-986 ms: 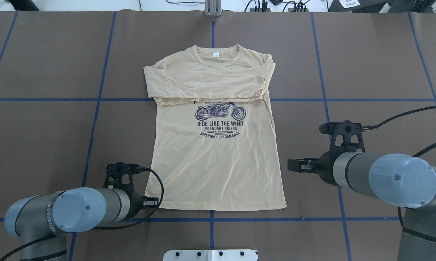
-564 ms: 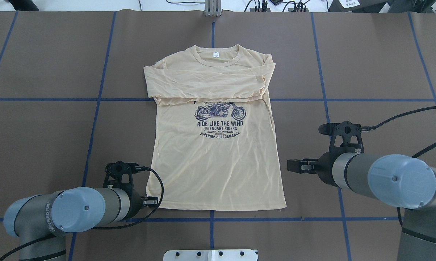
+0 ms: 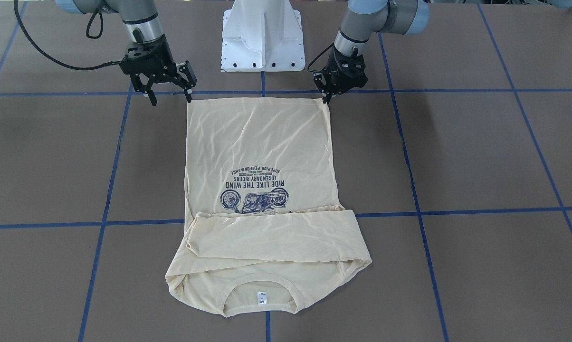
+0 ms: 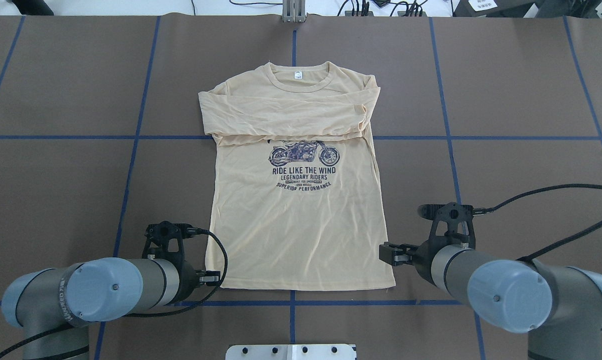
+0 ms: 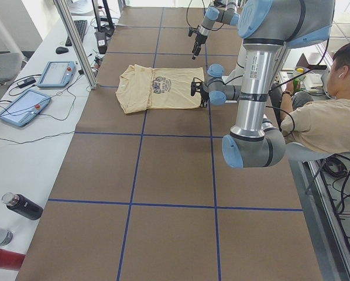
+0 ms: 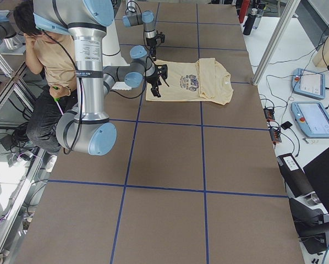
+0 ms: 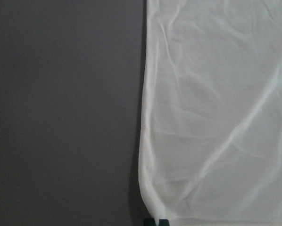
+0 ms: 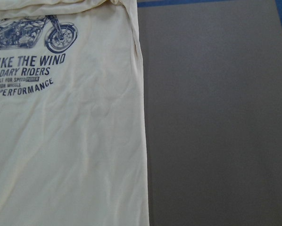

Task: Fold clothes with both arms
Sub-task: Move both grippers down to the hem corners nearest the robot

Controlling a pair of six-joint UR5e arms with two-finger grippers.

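Overhead exterior view, left to right.

**Left gripper.** The left gripper is at the lower left of the frame, at the lower-left corner of the hem. Its jaws are narrow. In the left wrist-mounted view the fingertips stand close together at the bottom edge, and the cloth corner runs down into them. They are judged to be pinched on that corner.

**Garment.** The T-shirt lies flat at frame centre on the brown table, print side up. The neck points to the top of the frame and the hem to the bottom, so the long axis runs top to bottom. Both sleeves are folded across the chest, just above the print.

**Right gripper.** The right gripper is at the lower right, just beside the garment's right edge. Its jaws are wide and hold nothing. In the exterior front-facing view one spread finger stands close to the hem corner; contact cannot be determined.

**Controlling relation.** The free hem corner lies just beside the open jaws, toward the bottom of the frame. The right arm is the nearer arm.

**Next move (judgement).** The jaws must straddle that corner and close. Both arms can then carry the hem toward the neck along the long axis.

**Caution.** The cloth is thin, so the jaws may catch only one layer.
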